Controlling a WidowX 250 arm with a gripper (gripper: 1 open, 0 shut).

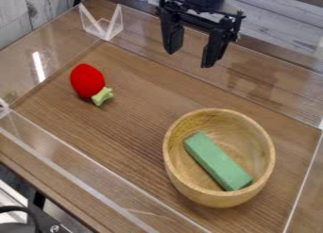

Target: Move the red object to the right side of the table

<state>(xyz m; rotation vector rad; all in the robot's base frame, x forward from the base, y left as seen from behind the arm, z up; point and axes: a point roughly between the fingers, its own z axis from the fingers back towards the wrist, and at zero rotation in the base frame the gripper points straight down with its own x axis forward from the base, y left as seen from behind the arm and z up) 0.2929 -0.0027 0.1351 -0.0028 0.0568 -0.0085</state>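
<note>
The red object (86,79) is a small toy strawberry with a light green leafy cap. It lies on its side on the left part of the brown wood-grain table (145,114). My gripper (190,50) hangs at the back centre, pointing down, well to the right of the strawberry and above the tabletop. Its two dark fingers stand apart with nothing between them.
A round light wooden bowl (177,166) sits at the front right with a green rectangular block (217,161) inside it. Low clear acrylic walls (101,24) border the table on all sides.
</note>
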